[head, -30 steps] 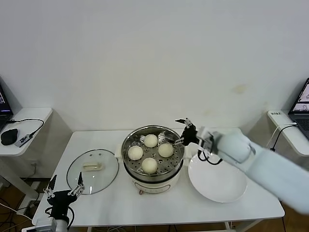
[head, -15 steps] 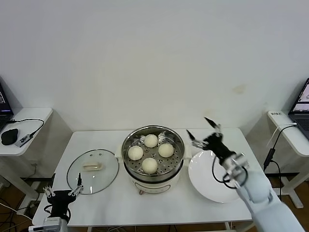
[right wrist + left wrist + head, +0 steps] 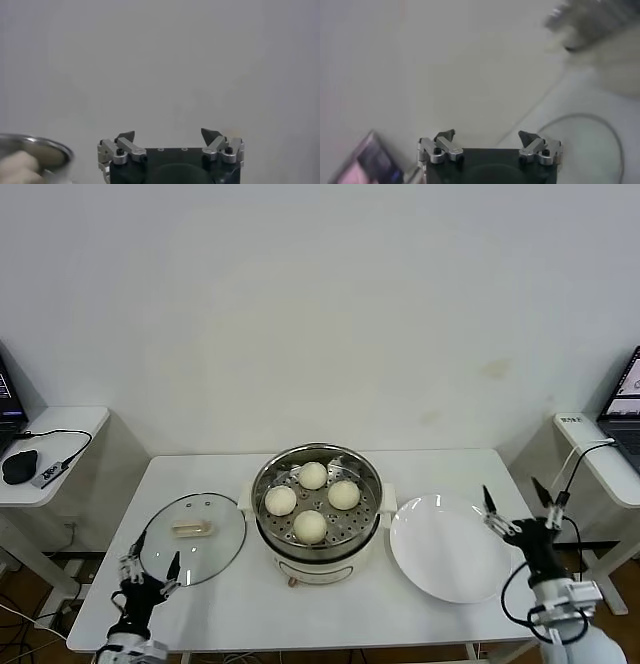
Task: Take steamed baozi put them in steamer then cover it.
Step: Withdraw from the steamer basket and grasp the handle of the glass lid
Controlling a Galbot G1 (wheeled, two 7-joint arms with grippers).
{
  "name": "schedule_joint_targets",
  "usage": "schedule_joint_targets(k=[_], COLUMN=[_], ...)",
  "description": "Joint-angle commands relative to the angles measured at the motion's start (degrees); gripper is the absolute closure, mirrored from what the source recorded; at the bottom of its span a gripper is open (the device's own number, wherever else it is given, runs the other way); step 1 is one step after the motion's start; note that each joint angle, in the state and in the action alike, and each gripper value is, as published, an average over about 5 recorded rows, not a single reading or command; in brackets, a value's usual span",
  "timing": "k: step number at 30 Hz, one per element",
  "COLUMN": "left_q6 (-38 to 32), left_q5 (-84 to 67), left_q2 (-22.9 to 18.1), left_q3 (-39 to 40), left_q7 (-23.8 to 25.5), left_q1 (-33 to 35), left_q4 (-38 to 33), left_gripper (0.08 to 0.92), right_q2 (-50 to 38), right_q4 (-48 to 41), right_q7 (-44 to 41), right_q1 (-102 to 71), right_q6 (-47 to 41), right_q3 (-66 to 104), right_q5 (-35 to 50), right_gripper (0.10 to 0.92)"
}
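Observation:
The steel steamer [image 3: 340,546] stands uncovered at the table's centre on its cream base. Several cream-white baozi [image 3: 313,475] rest on its perforated tray. The glass cover [image 3: 192,530] lies flat on the table left of the steamer, handle up. My left gripper [image 3: 156,554] hovers open at the cover's near edge, by the table's front left corner, holding nothing. My right gripper [image 3: 522,502] stands open and empty past the table's right edge. In the left wrist view the left gripper [image 3: 487,137] is spread wide. The right wrist view shows the right gripper [image 3: 169,134] wide too, with the steamer's rim [image 3: 37,146] at one side.
A bare white plate [image 3: 450,564] lies right of the steamer, between it and my right gripper. A side table [image 3: 60,424] with a mouse and cable stands at the left. Another side table [image 3: 600,449] with a laptop and cable stands at the right.
My right arm drew back from the steamer's rim, across the plate, to the table's right edge. My left gripper sank a little toward the cover's near edge.

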Motion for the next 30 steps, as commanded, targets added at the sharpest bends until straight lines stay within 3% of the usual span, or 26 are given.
schedule_joint_targets(k=[1, 30], left_q6=[-2.8, -0.7], left_q5=[24.1, 25.6], left_q2=[2.1, 4.0], left_q3=[1.8, 7.1], left_q7=[0.2, 0.9], left_q1=[-10.7, -27.1], left_q4=[13.3, 29.4], left_gripper=[0.177, 0.177], right_q2=[7.0, 11.2], right_q4=[1.4, 0.4], right_q7=[0.4, 0.6], right_q1=[-7.3, -9.0], right_q6=[3.0, 4.1], right_q3=[6.5, 2.4], right_q5=[-2.5, -5.1], right_gripper=[0.203, 0.203])
